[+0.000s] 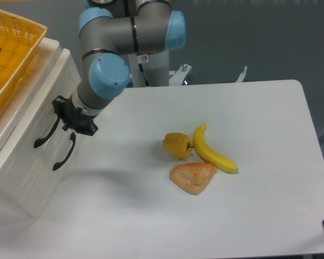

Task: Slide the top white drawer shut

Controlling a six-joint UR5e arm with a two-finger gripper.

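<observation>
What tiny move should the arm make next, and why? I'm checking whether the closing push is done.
Probably a short retreat to the right, away from the cabinet. The top white drawer looks about level with the lower drawer beneath it, so little travel seems left. The gripper sits right beside the upper black handle; its fingers are closed.

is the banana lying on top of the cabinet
No, the banana lies on the white table beside the yellow pepper, well away from the cabinet.
</observation>
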